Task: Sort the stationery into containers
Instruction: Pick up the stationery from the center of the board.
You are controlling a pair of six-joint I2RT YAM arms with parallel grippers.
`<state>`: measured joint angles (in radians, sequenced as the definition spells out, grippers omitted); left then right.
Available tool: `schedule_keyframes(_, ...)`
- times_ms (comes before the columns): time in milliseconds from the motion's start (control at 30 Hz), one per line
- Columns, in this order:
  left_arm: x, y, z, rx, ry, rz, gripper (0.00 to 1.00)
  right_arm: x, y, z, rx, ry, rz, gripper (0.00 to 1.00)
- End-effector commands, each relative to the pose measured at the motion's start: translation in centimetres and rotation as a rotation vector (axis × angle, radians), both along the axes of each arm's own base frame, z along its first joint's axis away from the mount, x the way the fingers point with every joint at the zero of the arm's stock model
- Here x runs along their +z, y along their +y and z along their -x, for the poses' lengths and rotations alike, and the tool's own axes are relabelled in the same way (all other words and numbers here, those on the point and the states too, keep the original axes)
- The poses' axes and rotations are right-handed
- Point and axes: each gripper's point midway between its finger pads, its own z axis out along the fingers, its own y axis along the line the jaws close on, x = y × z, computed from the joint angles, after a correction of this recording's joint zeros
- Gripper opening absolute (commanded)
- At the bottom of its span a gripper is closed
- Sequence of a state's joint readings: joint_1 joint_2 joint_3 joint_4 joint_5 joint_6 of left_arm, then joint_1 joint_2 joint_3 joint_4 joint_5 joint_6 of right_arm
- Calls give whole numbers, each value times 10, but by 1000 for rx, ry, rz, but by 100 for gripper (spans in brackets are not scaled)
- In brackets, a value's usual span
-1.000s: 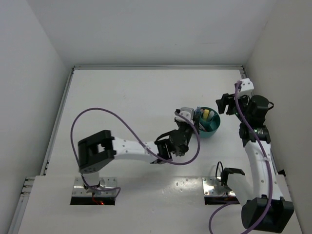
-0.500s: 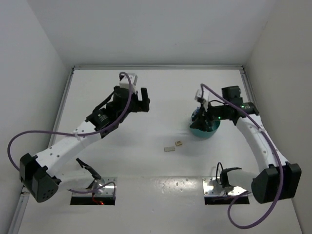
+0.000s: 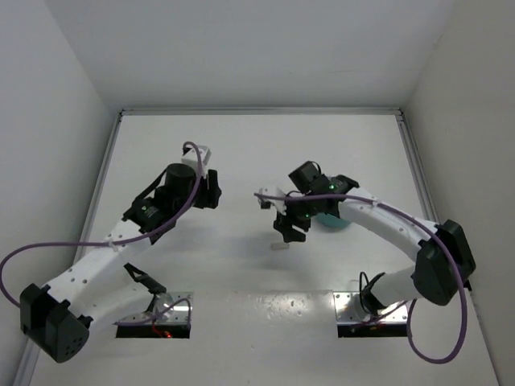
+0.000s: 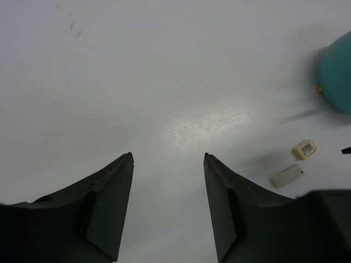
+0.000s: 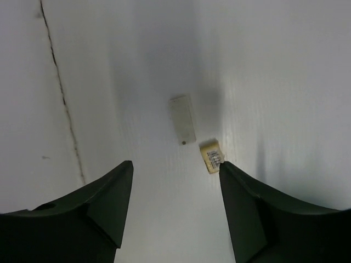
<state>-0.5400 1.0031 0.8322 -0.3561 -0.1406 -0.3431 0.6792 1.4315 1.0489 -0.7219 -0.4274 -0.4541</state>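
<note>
Two small blocks are all I can see loose on the table (image 3: 241,145): a pale grey block (image 5: 182,119) and, just beside it, a tan block (image 5: 211,156) with a barcode label. They sit close but not touching, near the teal cup (image 4: 337,71) and outside it. No pens, highlighter or sticks show anywhere on the surface, so my read is that the sorting is nearly done and these two are the last pieces to go. What the cup holds I cannot tell; the right arm covers most of it from above. The right gripper (image 5: 175,167) hangs directly over the pair, fingers spread wide and empty, both blocks framed between them. The left gripper (image 4: 168,159) hovers off to the side over bare table, fingers also spread, holding nothing. The step in hand looks like a pinch on one block.
</note>
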Motion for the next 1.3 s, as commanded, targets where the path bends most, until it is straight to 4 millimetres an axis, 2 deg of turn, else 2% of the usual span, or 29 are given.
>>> schedule_keyframes(0, 10, 13, 2, 25, -62, 5, 59, -25, -28, 5, 151, -173, 38, 65)
schedule_keyframes(67, 17, 14, 4, 25, -81, 16, 59, -17, -28, 4, 217, -323, -41, 65)
schedule_keyframes(100, 16, 17, 5, 36, -86, 12, 59, -33, -36, 15, 270, -330, -31, 65)
schedule_keyframes(167, 16, 20, 4, 51, -90, 5, 61, -33, -34, 17, 399, -427, -51, 62)
schedule_keyframes(233, 19, 22, 4, 61, -101, 7, 63, -34, -31, 17, 476, -451, -58, 53)
schedule_keyframes(433, 22, 24, 4, 69, -111, 8, 65, -59, -28, -3, 525, -360, 40, 48)
schedule_keyframes(733, 28, 27, 10, 70, -131, 20, 67, -69, -23, -33, 559, -382, 130, 45)
schedule_keyframes(867, 33, 28, 12, 70, -146, 30, 68, -77, -22, -38, 570, -352, 155, 45)
schedule_keyframes(1033, 36, 29, 12, 71, -154, 35, 68, -92, -32, -30, 592, -260, 210, 45)
schedule_keyframes(1267, 36, 29, 12, 71, -154, 35, 68, -103, -37, -27, 606, -222, 235, 45)
